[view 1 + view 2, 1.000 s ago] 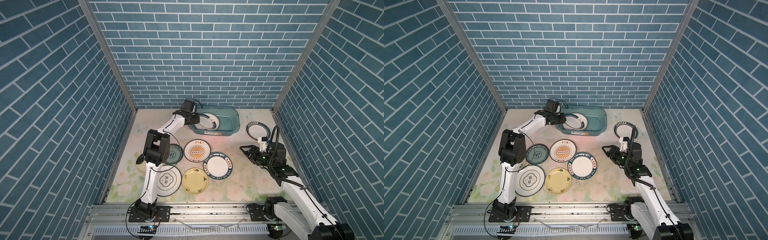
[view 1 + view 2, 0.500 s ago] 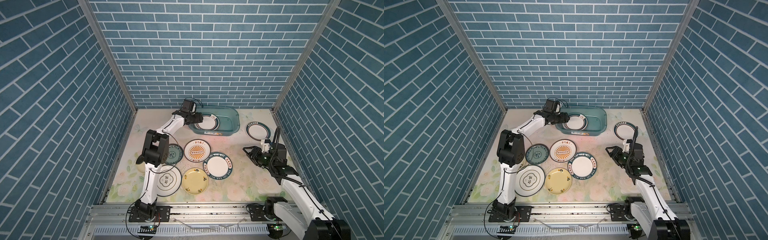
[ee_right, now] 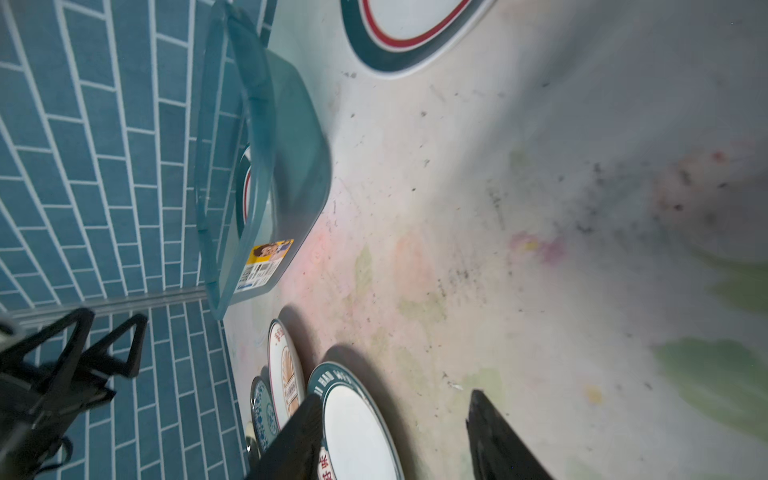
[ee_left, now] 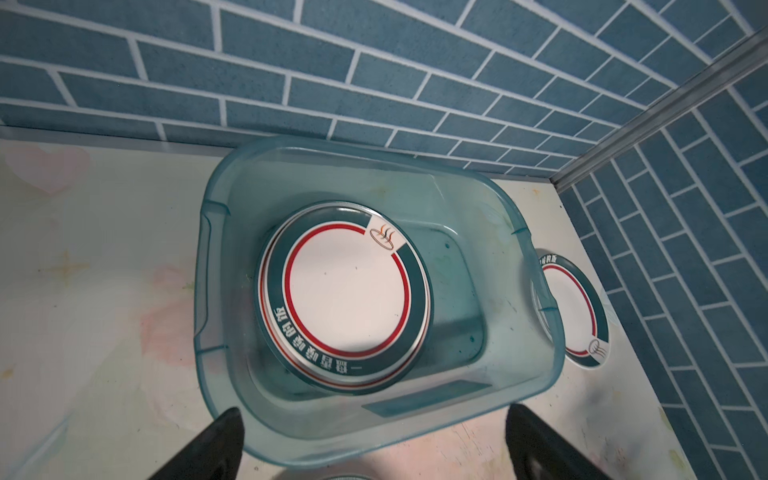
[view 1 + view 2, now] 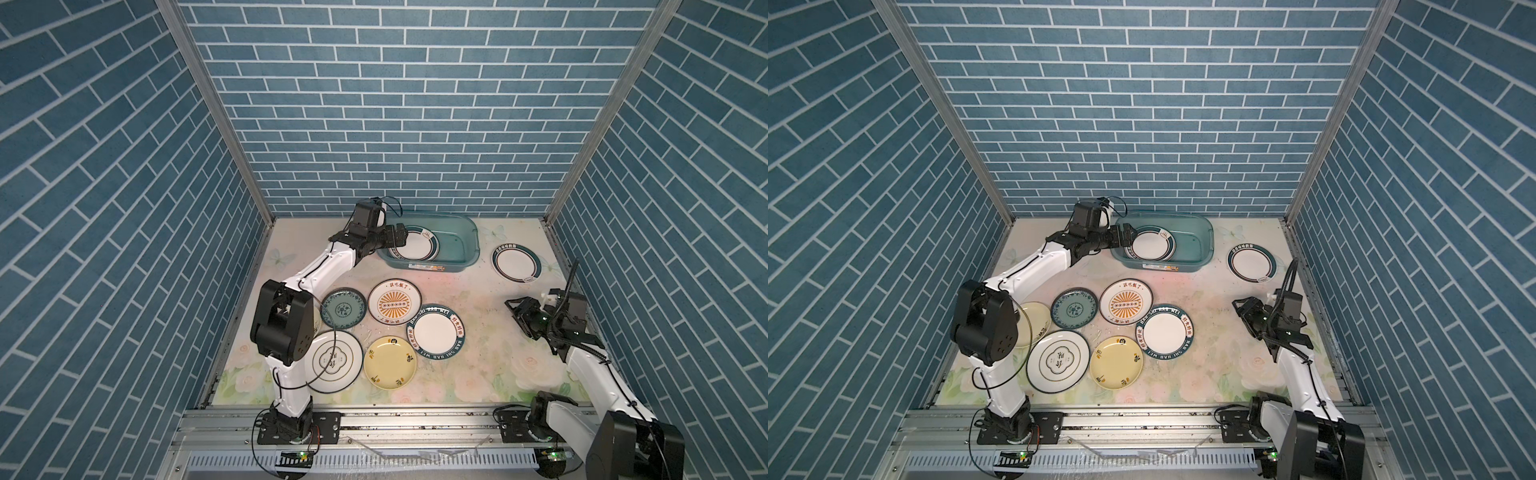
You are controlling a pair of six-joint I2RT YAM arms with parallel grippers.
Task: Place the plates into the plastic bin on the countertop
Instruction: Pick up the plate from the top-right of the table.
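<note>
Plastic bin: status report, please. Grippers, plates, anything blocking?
Left gripper open, empty, at end of plastic bin. Right gripper open, empty. Stacked plates in bin, teal-rimmed one on top; seven plates on countertop. Nothing blocking.

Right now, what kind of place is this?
Probably a robot test cell dressed as a kitchen: printed brick-pattern walls, robot arms bolted to an aluminium rail, plates spread on a floral countertop.

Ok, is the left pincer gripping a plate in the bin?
No, the left pincer stands wide open, clear of the plates resting inside the plastic bin.
</note>
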